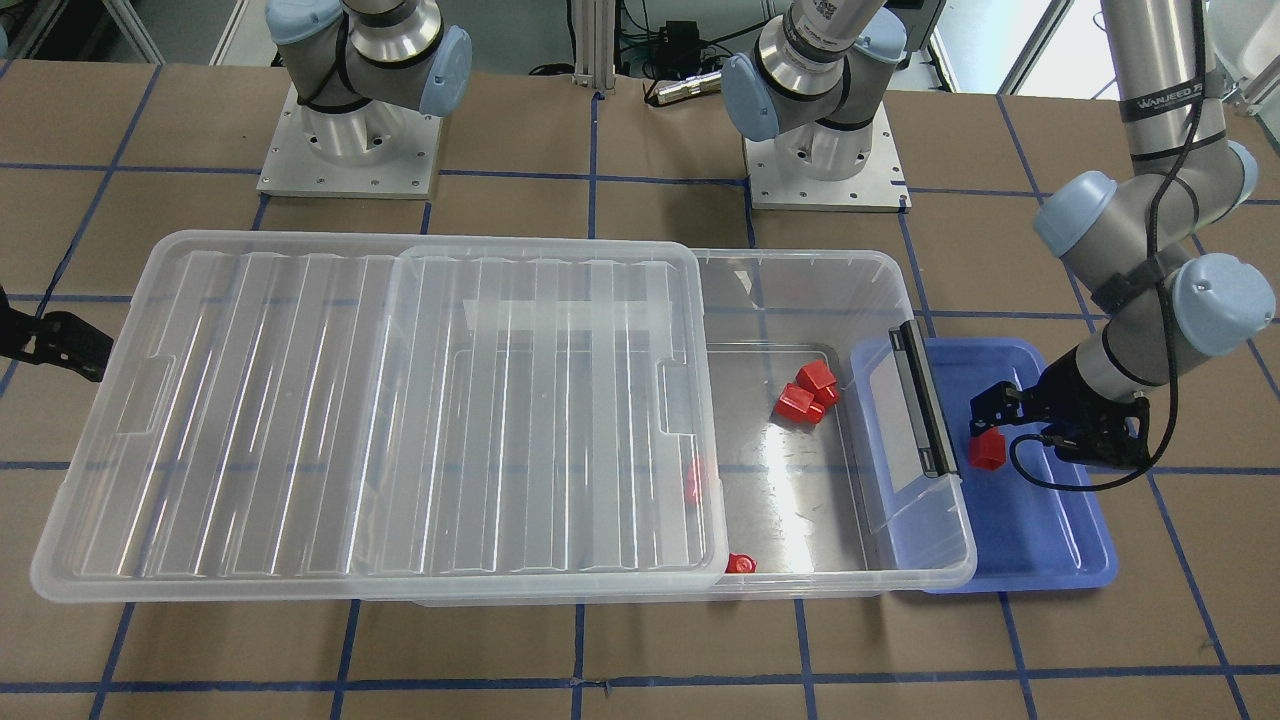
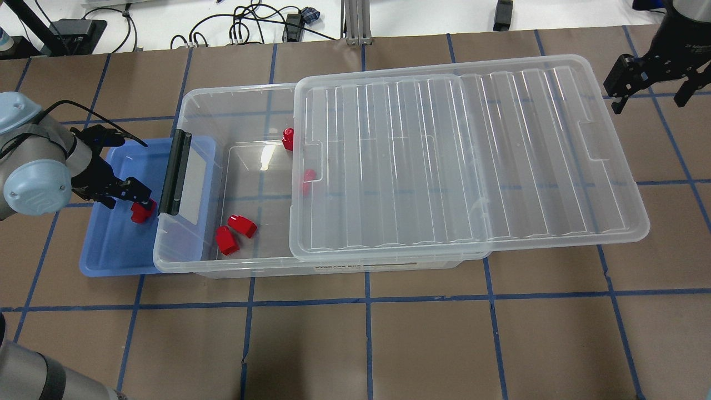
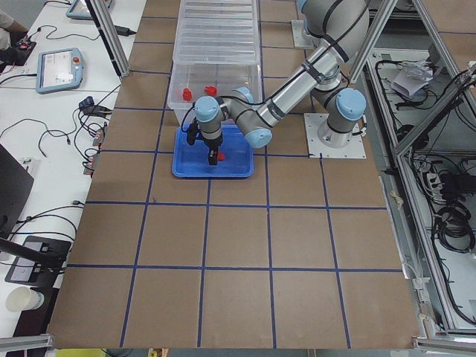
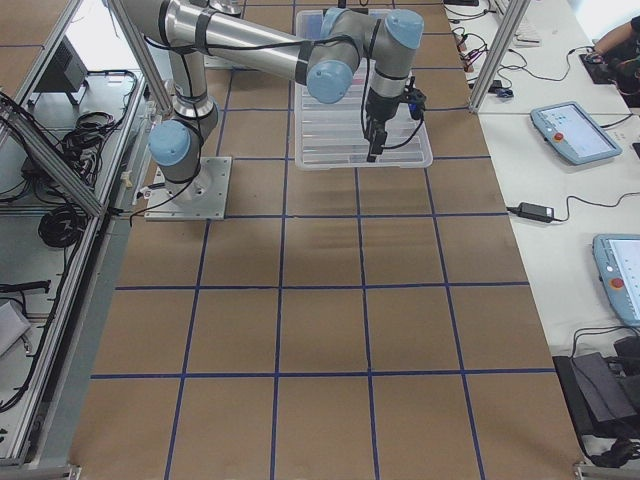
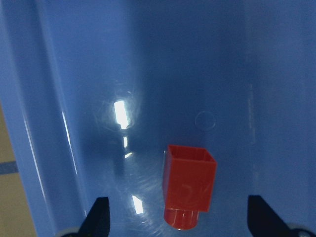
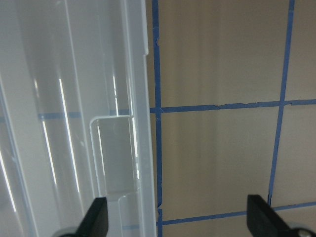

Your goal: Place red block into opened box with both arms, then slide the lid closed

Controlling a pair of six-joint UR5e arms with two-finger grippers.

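Note:
One red block (image 5: 190,185) lies on its side on the floor of the blue tray (image 5: 237,74). My left gripper (image 5: 180,219) hangs open over it, a finger on each side and well apart from it; the overhead view shows the same block (image 2: 141,211) under that gripper (image 2: 132,199). The clear box (image 2: 191,103) has its left end open, with several red blocks (image 2: 228,240) inside. Its lid (image 2: 472,155) is slid to the right and covers the rest. My right gripper (image 2: 651,100) is open just beyond the lid's far short end (image 6: 123,59), touching nothing.
The blue tray (image 2: 111,250) is tucked partly under the box's open end, below the black bar clip (image 2: 176,172). Both arm bases (image 1: 350,140) stand behind the box. Brown table with blue tape lines (image 2: 366,303) lies bare in front.

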